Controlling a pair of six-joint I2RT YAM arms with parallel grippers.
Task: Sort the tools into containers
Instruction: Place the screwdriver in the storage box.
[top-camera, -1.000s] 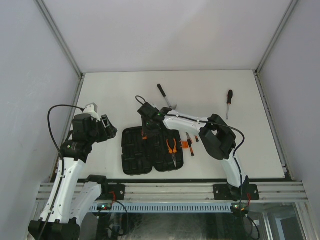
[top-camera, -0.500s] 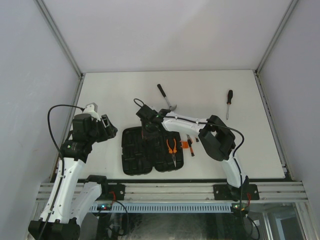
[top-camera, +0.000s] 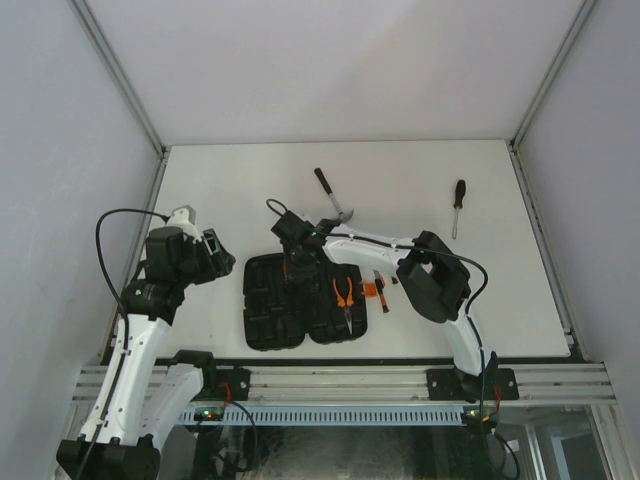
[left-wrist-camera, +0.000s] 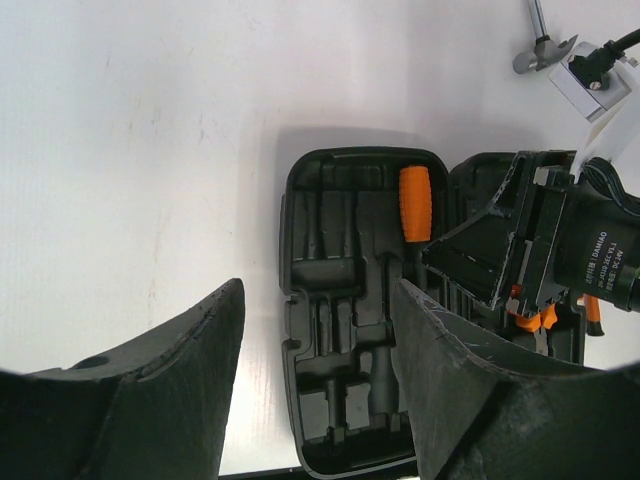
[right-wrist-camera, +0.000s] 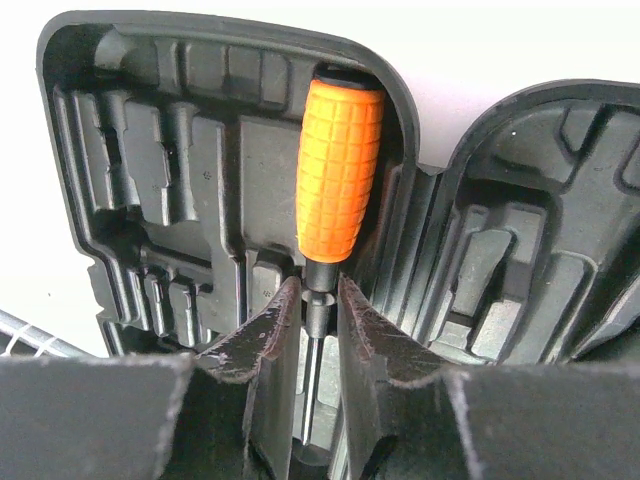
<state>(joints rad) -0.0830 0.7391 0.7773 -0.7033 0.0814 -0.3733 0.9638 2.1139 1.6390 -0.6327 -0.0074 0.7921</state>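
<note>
Right tool (right-wrist-camera: 318, 290) is straddling the black shank just under the grip of the orange-handled, grid-textured screwdriver (right-wrist-camera: 338, 170), with the jaws standing narrow. Pads (right-wrist-camera: 270, 340) are sitting at or just off the shank, so I can't tell if it's actually clamping.

I'd judge you're seating it. Be pressing straight down so the shank is dropping into its groove and the handle into the wide pocket, with no twisting. Then be opening only enough to clear and lifting vertically, so you're not levering it back out.

Screwdriver is lying flat in the left half of the black moulded plastic tool case (right-wrist-camera: 150, 140), in the slot right beside the hinge. Its long axis is running parallel to the hinge, handle pointing to the far edge of the desk (top-camera: 420, 180), tip toward the near edge.

Left tool (left-wrist-camera: 318, 290) is hanging wide open left of the case, holding nothing.
</note>
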